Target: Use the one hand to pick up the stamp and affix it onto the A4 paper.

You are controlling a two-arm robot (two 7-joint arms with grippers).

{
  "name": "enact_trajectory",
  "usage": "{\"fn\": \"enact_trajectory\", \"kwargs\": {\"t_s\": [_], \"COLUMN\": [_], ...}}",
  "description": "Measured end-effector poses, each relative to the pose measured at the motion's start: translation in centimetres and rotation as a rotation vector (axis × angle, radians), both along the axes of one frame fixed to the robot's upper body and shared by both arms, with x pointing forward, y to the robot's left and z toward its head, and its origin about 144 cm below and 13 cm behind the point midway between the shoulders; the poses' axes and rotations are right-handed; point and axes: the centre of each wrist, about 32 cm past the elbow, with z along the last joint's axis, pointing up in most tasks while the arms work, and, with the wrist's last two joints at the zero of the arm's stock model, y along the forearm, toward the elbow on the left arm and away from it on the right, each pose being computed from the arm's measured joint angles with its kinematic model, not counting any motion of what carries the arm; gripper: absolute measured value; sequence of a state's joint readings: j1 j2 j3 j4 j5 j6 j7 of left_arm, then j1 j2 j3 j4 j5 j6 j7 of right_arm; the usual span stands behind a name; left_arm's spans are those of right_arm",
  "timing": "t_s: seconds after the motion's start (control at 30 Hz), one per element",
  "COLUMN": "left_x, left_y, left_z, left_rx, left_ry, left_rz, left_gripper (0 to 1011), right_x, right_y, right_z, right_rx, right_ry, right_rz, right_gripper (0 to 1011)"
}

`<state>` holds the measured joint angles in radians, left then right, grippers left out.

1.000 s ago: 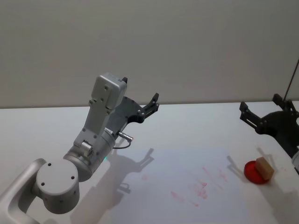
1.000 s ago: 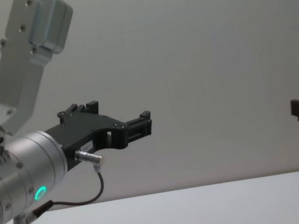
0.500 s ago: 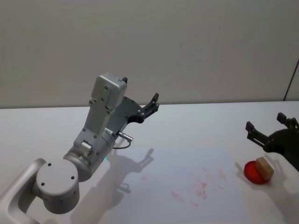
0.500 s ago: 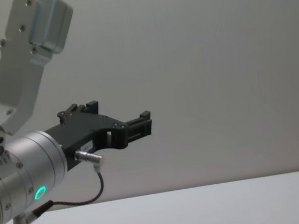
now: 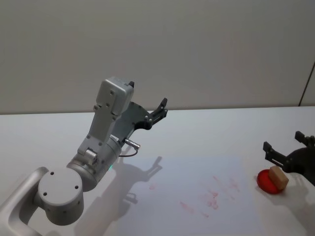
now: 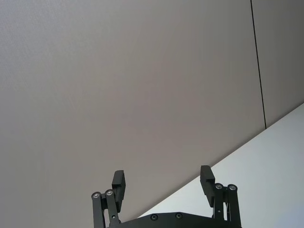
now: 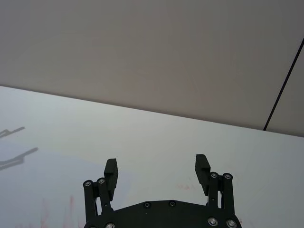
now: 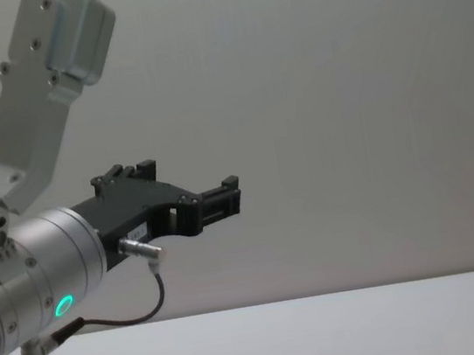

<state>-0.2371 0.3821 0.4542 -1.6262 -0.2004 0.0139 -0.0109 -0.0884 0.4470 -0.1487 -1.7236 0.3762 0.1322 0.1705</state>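
From the head we see the stamp [image 5: 278,177] on a red pad [image 5: 266,181] just right of the A4 paper [image 5: 197,182] on the desk [image 5: 211,130]. The right gripper [image 5: 283,142] hovers right of the paper too, farther back, and the left gripper [image 5: 160,109] is raised off the paper's left. In each wrist view we find the gripper's fingers spread wide, holding nothing

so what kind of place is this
Likely a robot test bench: a bare white table against a blank wall, a smudged paper, the right claw open by the stamp on its red pad, the left claw raised.
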Motion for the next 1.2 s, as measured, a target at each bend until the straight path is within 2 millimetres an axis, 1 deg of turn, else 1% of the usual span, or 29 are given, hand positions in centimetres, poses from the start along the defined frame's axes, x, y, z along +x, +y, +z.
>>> {"fn": "enact_trajectory", "kwargs": {"t_s": [0.6, 1.2], "left_x": [0.0, 0.0], "left_y": [0.0, 0.0], "left_z": [0.0, 0.0], "left_rx": [0.0, 0.0], "left_ry": [0.0, 0.0], "left_rz": [0.0, 0.0], "left_gripper": [1001, 1001], "right_x": [-0.9, -0.9], "right_y": [-0.8, -1.1], "right_z": [-1.1, -1.6], "right_rx": [-0.054, -0.092], "right_ry": [0.068, 0.112], "right_rz": [-0.003, -0.007], "right_gripper": [1001, 1001]}}
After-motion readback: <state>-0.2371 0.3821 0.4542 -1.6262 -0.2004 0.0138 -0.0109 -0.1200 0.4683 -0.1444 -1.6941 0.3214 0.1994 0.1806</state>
